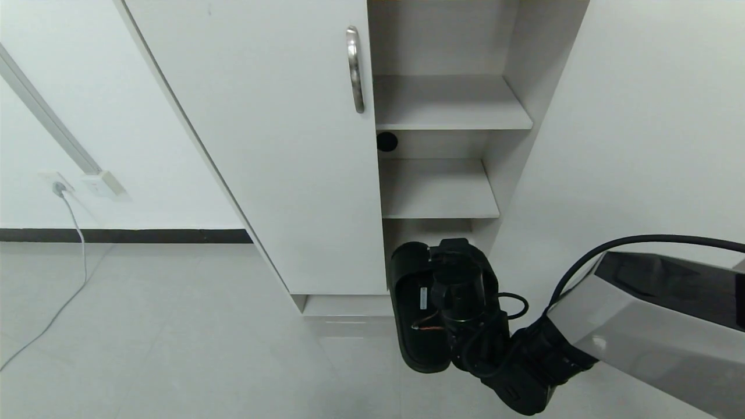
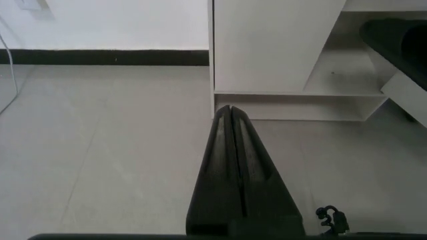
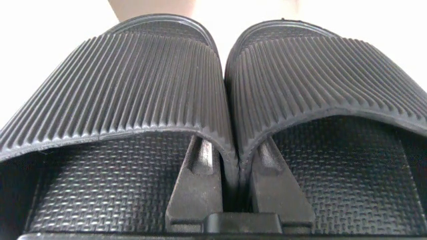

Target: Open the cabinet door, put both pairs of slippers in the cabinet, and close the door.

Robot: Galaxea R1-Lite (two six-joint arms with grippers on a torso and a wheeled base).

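Between the fingers [image 3: 200,180] of the right gripper [image 3: 232,163] sit the inner edges of a pair of black slippers [image 3: 127,80]. The two lie side by side, and their ribbed straps arch over the fingers. The fingers are drawn in tight on those two pressed-together edges, with only a narrow gap between them. How far the fingertips go in under the straps is hidden.

In the head view the pair of black slippers [image 1: 416,302] juts ahead of the right wrist. The toes are at the mouth of the bottom compartment [image 1: 430,230] of the cabinet [image 1: 524,64] and the heels are out over the floor [image 1: 174,337]. One slipper shows along its length; the other is mostly covered by the wrist and its cables. Whether the soles rest on anything cannot be told.

Above that gripper are two shelves [image 1: 448,102]. A small dark round spot [image 1: 386,141] shows between them (too small to make out). To the gripper's left is the closed door [image 1: 273,145] with its metal handle [image 1: 355,68]. To its right the open door [image 1: 628,128] runs off the frame.

The left gripper [image 2: 231,133] hangs low above the floor with its fingers pressed flat together and nothing in them. The cabinet's base is just ahead of it. Beyond, at the edge, is a dark shape [image 2: 397,40] that is cut off and hard to identify.
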